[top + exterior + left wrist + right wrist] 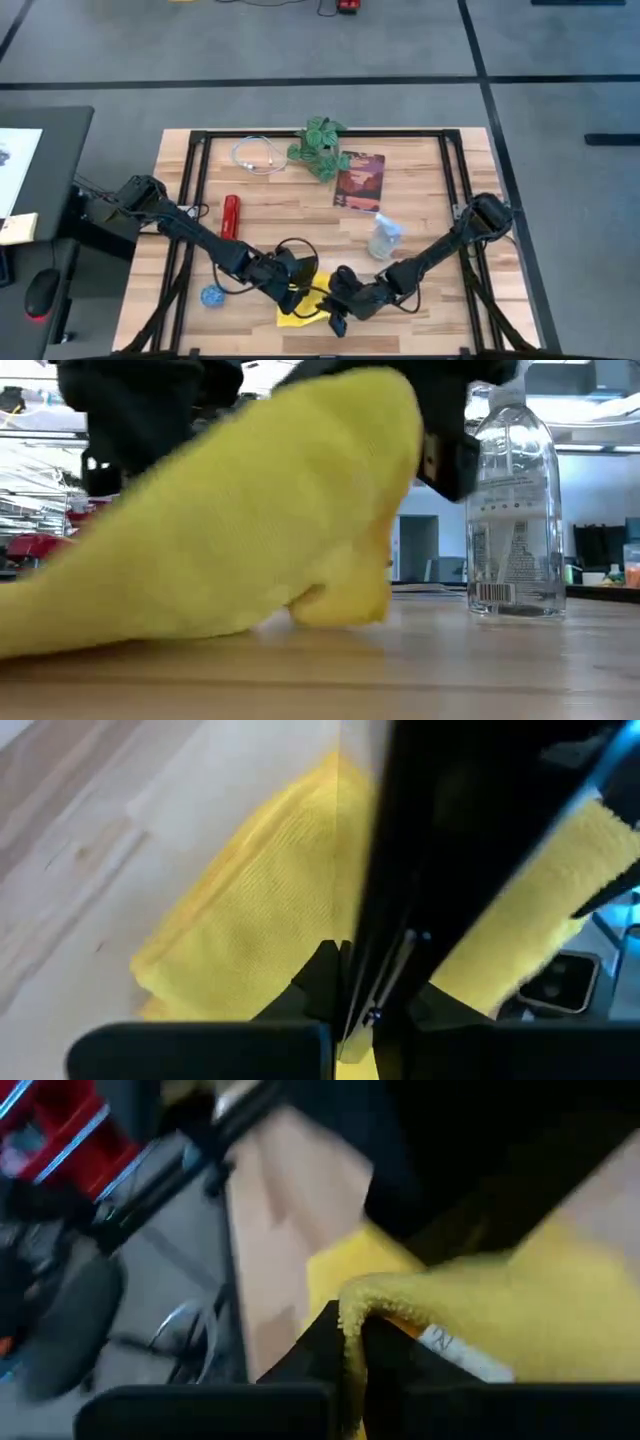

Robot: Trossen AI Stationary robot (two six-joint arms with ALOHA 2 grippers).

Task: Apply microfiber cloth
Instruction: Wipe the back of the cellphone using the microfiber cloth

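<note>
The yellow microfiber cloth (pixel 298 316) lies near the table's front edge, under both grippers. In the low view its right part (pixel 330 470) is raised and the rest slopes down to the table at the left. My right gripper (pixel 350 1350) is shut on the cloth. My left gripper (pixel 370 1012) is shut on a thin black slab (pixel 450 840), seen edge-on, apparently the smartphone. The cloth (pixel 270 900) lies behind and below the slab. In the high view the two grippers (pixel 298 285) (pixel 342 302) nearly meet over the cloth. My left gripper pinches the black slab's narrow lower end (pixel 385 982) between its two fingers. The slab stands on edge and runs up out of the fingers toward the wrist. Whether it touches the cloth cannot be told. My right gripper pinches a bunched edge of the cloth (pixel 352 1312) between its two fingers, beside a white tag (pixel 455 1348). The held part is lifted off the table. The rest hangs slack, and its far end (pixel 60 620) lies on the wood.
A clear spray bottle (pixel 383 238) (pixel 513 510) stands just behind my right arm. Farther back are a dark red book (pixel 359 182), a green plant (pixel 320 146) and a coiled white cable (pixel 255 155). A red object (pixel 231 216) and a small blue one (pixel 212 296) lie left.
</note>
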